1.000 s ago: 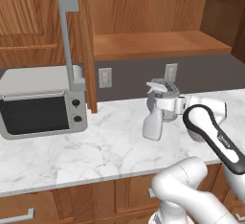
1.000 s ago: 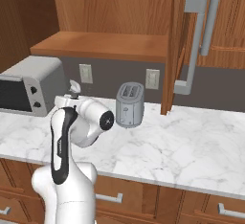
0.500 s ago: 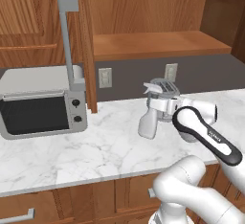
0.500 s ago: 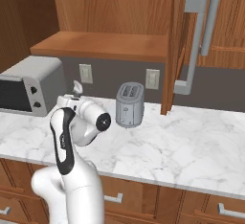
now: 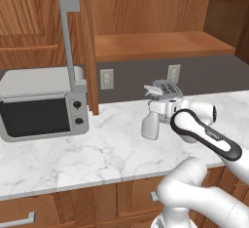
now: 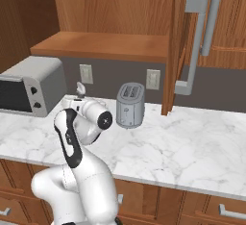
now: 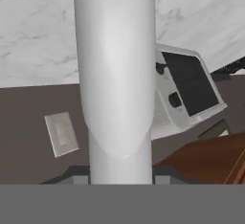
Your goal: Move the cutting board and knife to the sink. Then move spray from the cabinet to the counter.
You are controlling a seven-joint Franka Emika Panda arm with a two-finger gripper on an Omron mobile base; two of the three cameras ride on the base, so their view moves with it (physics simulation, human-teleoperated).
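Note:
My gripper [image 5: 159, 109] is shut on the spray [image 5: 150, 123], a pale grey-white bottle held slightly tilted just over the white marble counter [image 5: 97, 156], in front of the toaster. In the hand view the spray [image 7: 117, 70] rises as a broad pale column between my fingertips [image 7: 79, 178]. From the right base view its nozzle [image 6: 80, 89] pokes up behind my arm. The cabinet [image 5: 160, 44] above stands open, its door with the grey bar handle [image 5: 67, 42] swung out. The cutting board, knife and sink are out of view.
A grey toaster oven [image 5: 41, 106] sits on the counter at the left, under the open door. The toaster [image 6: 130, 105] stands by the back wall near two outlets [image 5: 106, 79]. Brown drawers [image 5: 73, 207] run below the counter edge.
The gripper has carried the spray slightly to the left and lower, staying shut on it. The arm's elbow has swung left too.

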